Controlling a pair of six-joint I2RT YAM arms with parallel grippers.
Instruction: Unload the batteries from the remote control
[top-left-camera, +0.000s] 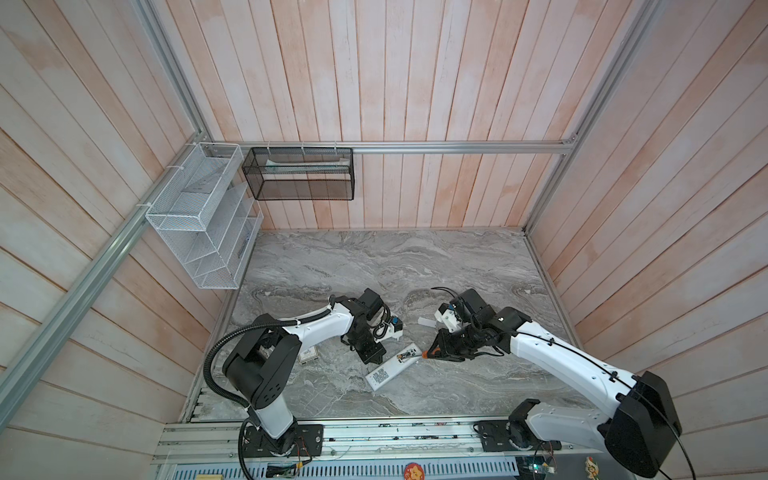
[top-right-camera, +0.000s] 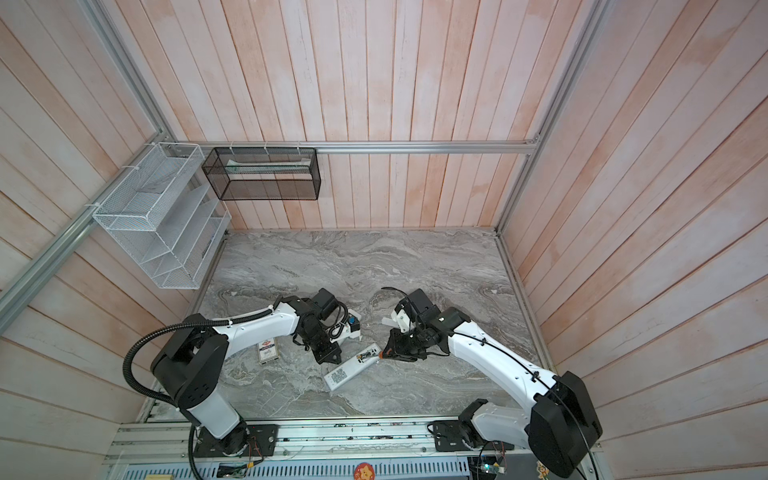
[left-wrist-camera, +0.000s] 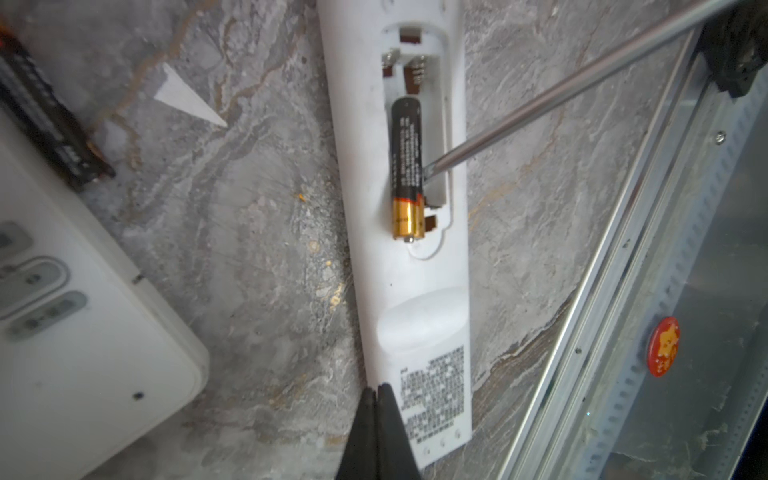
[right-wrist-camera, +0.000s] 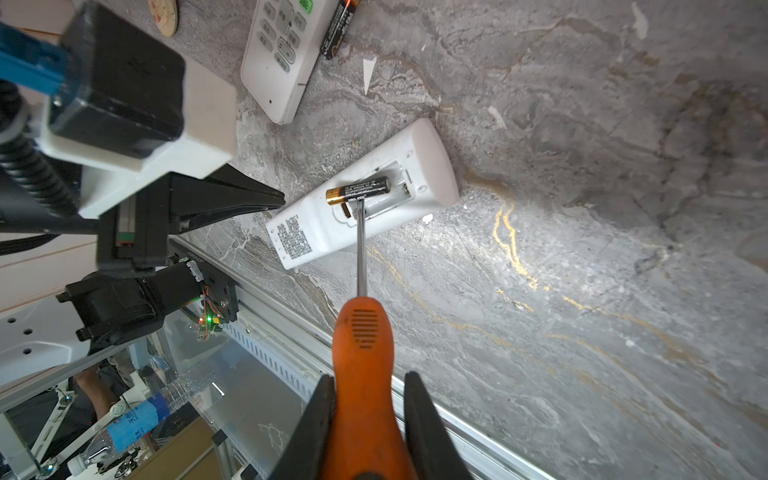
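Note:
A white remote control (left-wrist-camera: 415, 299) lies face down on the marble table with its battery bay uncovered. One black and gold battery (left-wrist-camera: 406, 166) sits in the bay, its gold end raised over the rim. My right gripper (right-wrist-camera: 370, 376) is shut on the orange handle of a screwdriver (right-wrist-camera: 362, 345), and the steel tip rests in the bay beside the battery (right-wrist-camera: 359, 190). My left gripper (left-wrist-camera: 377, 388) is shut and empty, with its tips at the remote's label end. In a top view the remote (top-left-camera: 392, 368) lies between both grippers. Another battery (right-wrist-camera: 338, 29) lies loose on the table.
A second white remote (right-wrist-camera: 282, 54) with buttons lies face up next to the loose battery. A small white cover (top-left-camera: 426, 322) and a white triangular scrap (left-wrist-camera: 187, 97) lie on the table. The metal rail (right-wrist-camera: 291, 332) runs along the table's front edge. Wire baskets (top-left-camera: 199, 220) hang on the left wall.

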